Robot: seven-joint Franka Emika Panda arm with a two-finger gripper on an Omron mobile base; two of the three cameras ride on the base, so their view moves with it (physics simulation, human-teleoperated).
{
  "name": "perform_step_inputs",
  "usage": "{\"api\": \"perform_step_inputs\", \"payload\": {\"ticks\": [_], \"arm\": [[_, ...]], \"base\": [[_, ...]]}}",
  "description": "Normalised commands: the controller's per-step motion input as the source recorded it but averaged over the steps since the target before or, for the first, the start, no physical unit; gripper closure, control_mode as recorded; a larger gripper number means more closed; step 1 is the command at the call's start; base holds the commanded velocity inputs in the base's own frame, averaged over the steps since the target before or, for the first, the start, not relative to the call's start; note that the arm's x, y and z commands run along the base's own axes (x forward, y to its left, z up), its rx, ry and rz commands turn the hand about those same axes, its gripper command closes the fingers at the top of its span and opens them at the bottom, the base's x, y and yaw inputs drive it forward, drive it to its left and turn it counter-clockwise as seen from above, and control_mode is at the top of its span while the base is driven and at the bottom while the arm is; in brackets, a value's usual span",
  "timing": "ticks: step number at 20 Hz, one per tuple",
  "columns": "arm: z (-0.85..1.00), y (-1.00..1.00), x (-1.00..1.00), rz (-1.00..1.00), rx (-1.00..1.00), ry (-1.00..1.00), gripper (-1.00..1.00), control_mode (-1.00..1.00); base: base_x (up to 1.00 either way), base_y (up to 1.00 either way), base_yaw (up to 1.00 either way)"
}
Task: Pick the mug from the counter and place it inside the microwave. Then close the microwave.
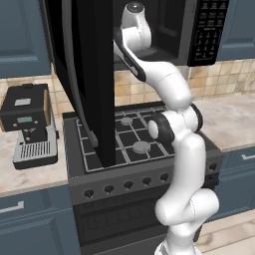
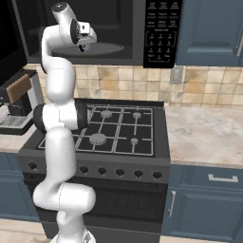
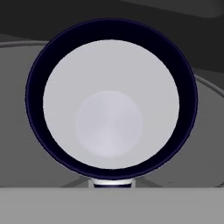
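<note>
The microwave (image 2: pixel 159 33) hangs above the stove with its wide black door (image 1: pixel 84 74) swung open toward the left. My arm reaches up into its cavity. My gripper (image 2: pixel 83 46) is shut over the grey turntable (image 2: pixel 102 48). The hand view looks straight down into the mug (image 3: pixel 109 113): a dark navy rim around a light grey-white inside. The mug sits just over the turntable (image 3: pixel 17 131), and its near rim lies at the bottom edge, where my fingers are hidden. Whether the mug touches the turntable I cannot tell.
The open door juts out over the left half of the black gas stove (image 2: pixel 118 128). A black-and-silver coffee machine (image 1: pixel 30 124) stands on the left counter. The beige counter (image 2: pixel 204 128) lies right of the stove. The keypad panel (image 1: pixel 209 30) is on the microwave's right side.
</note>
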Motion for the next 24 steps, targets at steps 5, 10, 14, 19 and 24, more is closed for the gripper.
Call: {"api": "perform_step_inputs", "payload": {"ticks": [5,10,14,19,24], "arm": [[0.00,0.05,0.10,0.00,0.00,0.02,1.00,-1.00],[0.00,0.00,0.00,0.00,0.00,0.00,1.00,-1.00],[0.00,0.00,0.00,0.00,0.00,0.00,-1.00,-1.00],[0.00,0.00,0.00,0.00,0.00,0.00,-1.00,-1.00],[0.00,0.00,0.00,0.00,0.00,0.00,-1.00,-1.00]], "base": [[0.00,0.00,0.00],[0.00,0.00,0.00],[0.00,0.00,0.00],[0.00,0.00,0.00],[0.00,0.00,0.00]]}}
